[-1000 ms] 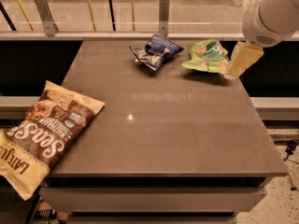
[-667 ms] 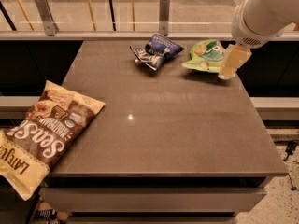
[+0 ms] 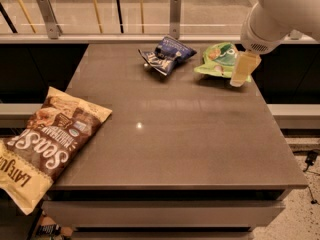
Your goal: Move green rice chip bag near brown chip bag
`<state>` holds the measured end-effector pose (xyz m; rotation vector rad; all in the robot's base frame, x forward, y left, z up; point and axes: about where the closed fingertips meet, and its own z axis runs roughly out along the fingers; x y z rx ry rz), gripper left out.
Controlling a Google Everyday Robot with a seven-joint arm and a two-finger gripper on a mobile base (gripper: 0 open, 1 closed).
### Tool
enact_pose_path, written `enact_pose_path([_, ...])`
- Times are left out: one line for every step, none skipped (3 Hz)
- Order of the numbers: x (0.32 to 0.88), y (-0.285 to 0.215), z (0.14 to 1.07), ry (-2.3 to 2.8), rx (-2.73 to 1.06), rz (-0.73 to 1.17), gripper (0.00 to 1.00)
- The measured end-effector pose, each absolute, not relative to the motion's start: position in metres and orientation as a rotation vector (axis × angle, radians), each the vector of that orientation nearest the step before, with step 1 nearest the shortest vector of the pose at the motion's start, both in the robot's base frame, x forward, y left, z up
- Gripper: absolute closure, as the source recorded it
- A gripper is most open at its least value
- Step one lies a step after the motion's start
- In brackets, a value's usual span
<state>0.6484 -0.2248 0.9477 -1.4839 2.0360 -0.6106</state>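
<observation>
Here, the writing that reads best is on the brown bag (image 3: 47, 144): big white letters spelling "Seas", turned sideways, and dark capitals "LATE JU" on its pale yellow near end. The smaller print on its round badge is too fine to read. This bag is large, glossy and crinkled, with chip pictures, and lies flat at the near left of the worktop (image 3: 190, 134), its lower end hanging past the left edge.

The green bag (image 3: 220, 59) lies at the far right of the worktop, well apart from the brown bag. It is light green and shiny, with a darker round logo and tan rice-cake pictures; its lettering cannot be read.

Just left of it lies a small, crumpled dark-blue bag (image 3: 167, 54) with white marks, also unreadable.

The gripper (image 3: 243, 70), a pale yellow translucent piece below the smooth white arm (image 3: 285, 9), hangs over the green bag's right edge. Whether it is open or closed cannot be told, but it holds nothing.

The worktop is a smooth grey-brown slab with a faint sheen.
</observation>
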Motion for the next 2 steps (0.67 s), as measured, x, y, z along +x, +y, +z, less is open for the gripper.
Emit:
enact_pose_path([0.652, -0.227, 0.944, 2.070, -1.458, -0.641, 0.00])
enact_pose_path([0.661, -0.230, 0.924, 2.105, -1.409, -0.641, 0.00])
